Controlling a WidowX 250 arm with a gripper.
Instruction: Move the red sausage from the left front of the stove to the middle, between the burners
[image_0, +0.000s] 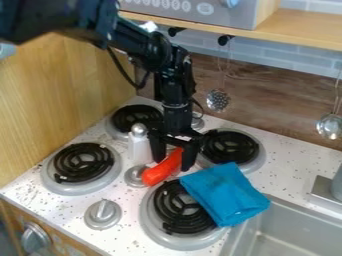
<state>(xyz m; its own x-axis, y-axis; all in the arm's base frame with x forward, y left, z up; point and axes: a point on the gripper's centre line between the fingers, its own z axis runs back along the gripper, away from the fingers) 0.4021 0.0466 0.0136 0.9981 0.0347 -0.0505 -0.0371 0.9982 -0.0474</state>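
Note:
My gripper hangs down over the middle of the stove, its fingers apart and open. Between and just in front of them lies a red-orange elongated object, slanting from the right finger down to the left, with its rounded lower end near a silver knob. A white shaker with a silver top stands upright close beside the left finger. To the lower right, a folded blue cloth covers part of the front right burner.
Other black coil burners are at the front left, back left and back right. Silver knobs sit on the speckled stove top. A sink is at the lower right. Utensils hang along the back wall under a wooden shelf.

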